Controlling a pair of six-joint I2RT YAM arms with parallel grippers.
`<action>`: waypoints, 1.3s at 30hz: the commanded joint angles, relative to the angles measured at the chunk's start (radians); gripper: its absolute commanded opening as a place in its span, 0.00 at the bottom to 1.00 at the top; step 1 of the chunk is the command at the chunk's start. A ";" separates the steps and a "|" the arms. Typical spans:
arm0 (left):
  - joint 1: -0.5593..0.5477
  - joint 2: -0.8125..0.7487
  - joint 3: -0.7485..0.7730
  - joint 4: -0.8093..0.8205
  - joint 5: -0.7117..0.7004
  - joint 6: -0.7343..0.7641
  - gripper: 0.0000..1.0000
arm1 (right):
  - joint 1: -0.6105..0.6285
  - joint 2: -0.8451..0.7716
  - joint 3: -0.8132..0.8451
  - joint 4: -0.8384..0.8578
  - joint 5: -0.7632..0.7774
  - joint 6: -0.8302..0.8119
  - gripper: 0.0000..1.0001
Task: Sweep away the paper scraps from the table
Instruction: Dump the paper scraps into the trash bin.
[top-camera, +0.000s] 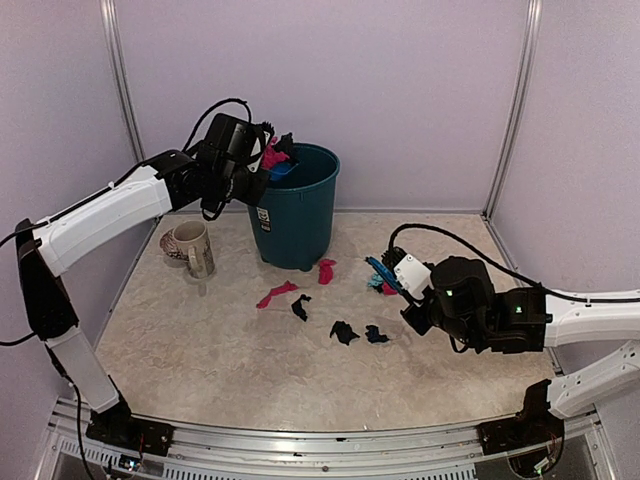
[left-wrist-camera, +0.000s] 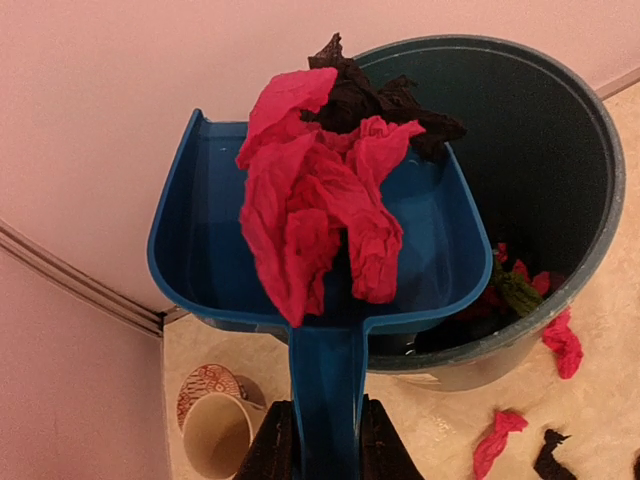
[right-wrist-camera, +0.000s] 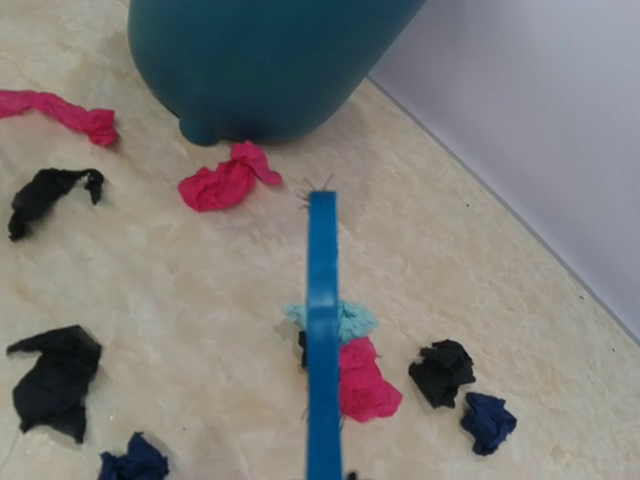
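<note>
My left gripper (left-wrist-camera: 327, 440) is shut on the handle of a blue dustpan (left-wrist-camera: 200, 250), held up at the rim of a teal bin (top-camera: 300, 215). Pink and black paper scraps (left-wrist-camera: 320, 200) lie piled in the pan, and more sit inside the bin (left-wrist-camera: 570, 130). My right gripper (top-camera: 410, 275) is shut on a blue hand brush (right-wrist-camera: 322, 330), held well above the table (top-camera: 200, 350). A teal scrap (right-wrist-camera: 355, 318) and a pink scrap (right-wrist-camera: 365, 385) lie under the brush. Other scraps are scattered about: pink (top-camera: 277, 294), black (top-camera: 344, 331) and dark blue (top-camera: 376, 333).
A beige mug (top-camera: 193, 248) stands left of the bin with a patterned saucer (top-camera: 172, 245) behind it. Pale lilac walls close in the back and sides. A metal rail (top-camera: 320, 440) runs along the front edge.
</note>
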 joint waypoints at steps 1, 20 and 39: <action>-0.043 0.041 0.027 0.043 -0.249 0.201 0.00 | -0.010 -0.022 -0.020 0.033 0.011 0.012 0.00; -0.107 0.057 -0.215 0.958 -0.592 1.227 0.00 | -0.015 -0.119 -0.088 0.056 -0.002 0.033 0.00; -0.092 -0.114 -0.050 0.359 -0.324 0.486 0.00 | -0.016 -0.016 -0.030 0.200 -0.264 0.230 0.00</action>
